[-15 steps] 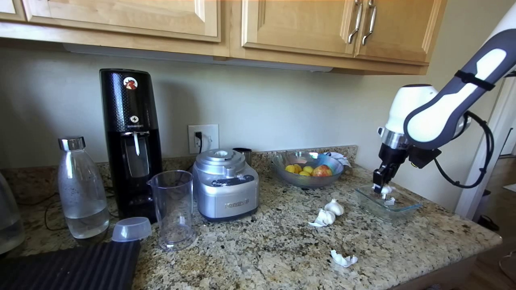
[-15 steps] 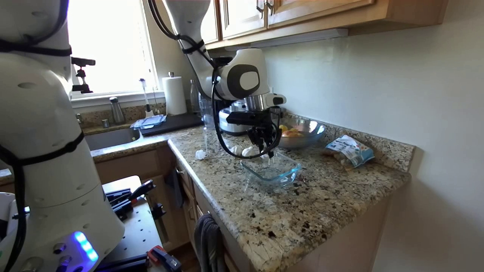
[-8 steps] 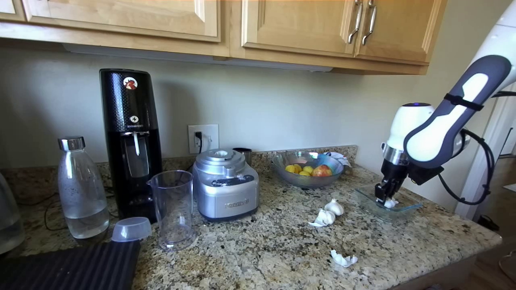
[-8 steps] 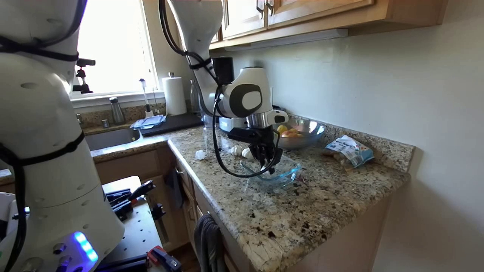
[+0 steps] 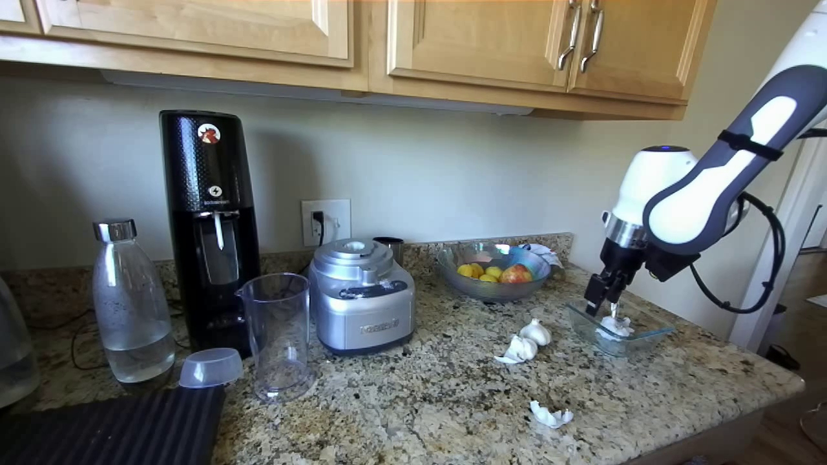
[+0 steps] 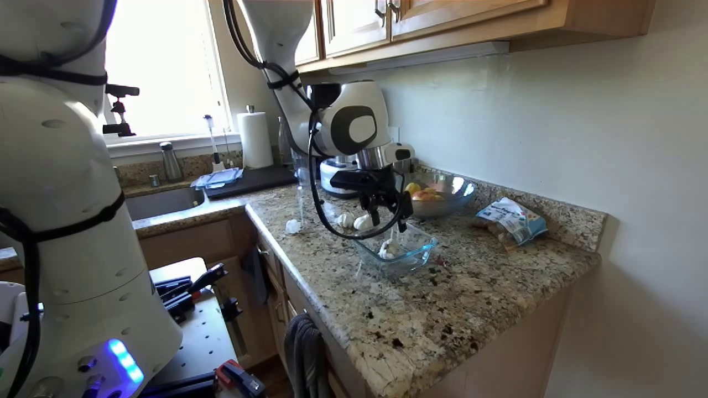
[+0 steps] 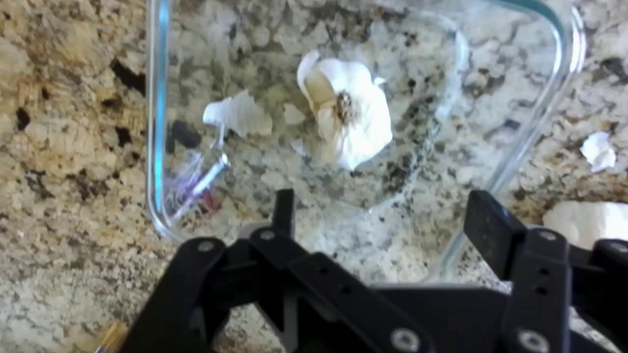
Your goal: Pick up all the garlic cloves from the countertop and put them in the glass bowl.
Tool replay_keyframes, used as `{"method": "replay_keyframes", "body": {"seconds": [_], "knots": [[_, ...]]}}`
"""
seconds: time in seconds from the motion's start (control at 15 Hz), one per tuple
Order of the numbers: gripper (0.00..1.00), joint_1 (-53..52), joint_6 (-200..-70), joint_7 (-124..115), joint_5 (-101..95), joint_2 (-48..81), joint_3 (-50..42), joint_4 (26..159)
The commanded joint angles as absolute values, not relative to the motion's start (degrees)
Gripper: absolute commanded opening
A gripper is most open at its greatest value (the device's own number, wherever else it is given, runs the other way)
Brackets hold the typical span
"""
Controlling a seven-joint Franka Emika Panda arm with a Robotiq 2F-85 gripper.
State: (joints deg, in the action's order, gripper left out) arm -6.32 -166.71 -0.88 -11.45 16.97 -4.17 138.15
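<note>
The garlic clove piece [image 7: 365,115], a white lumpy bulb, lies inside the clear glass bowl [image 7: 158,117], with loose skin [image 7: 240,115] beside it. My gripper [image 7: 380,211] hovers over the bowl, its jaws wide apart with nothing between them. Two more garlic pieces [image 5: 535,332] [image 5: 520,349] touch each other on the speckled granite countertop [image 5: 413,413], left of the bowl in an exterior view. Nearer the counter's front edge lies a flat white garlic fragment [image 5: 550,415]. Part of a garlic piece [image 7: 586,223] shows at the wrist view's right edge.
A larger bowl of fruit [image 5: 491,294] stands by the back wall. Nearby are a silver food processor [image 5: 365,316], a clear tall beaker [image 5: 278,342] and a black soda machine [image 5: 210,226]. A snack bag [image 6: 511,218] lies against the backsplash.
The gripper, holding garlic over the bowl a second ago, first went down into it. Since then it has opened, let the garlic go inside the bowl and risen a little.
</note>
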Motion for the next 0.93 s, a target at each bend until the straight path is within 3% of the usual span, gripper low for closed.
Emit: {"method": "replay_keyframes", "body": {"seconds": [0.0,0.33,0.6,0.87], "knots": [[1.0,-9.6,-165.07,-3.74,-16.59,7.95,-6.11,141.83],[1.0,-7.3,-165.92,4.7,-11.67,5.54,2.16,140.57],[1.0,-6.9,-164.86,21.59,-0.06,10.24,10.1,137.04],[1.0,-5.31,-160.36,30.84,-1.01,14.17,14.08,134.62]]}}
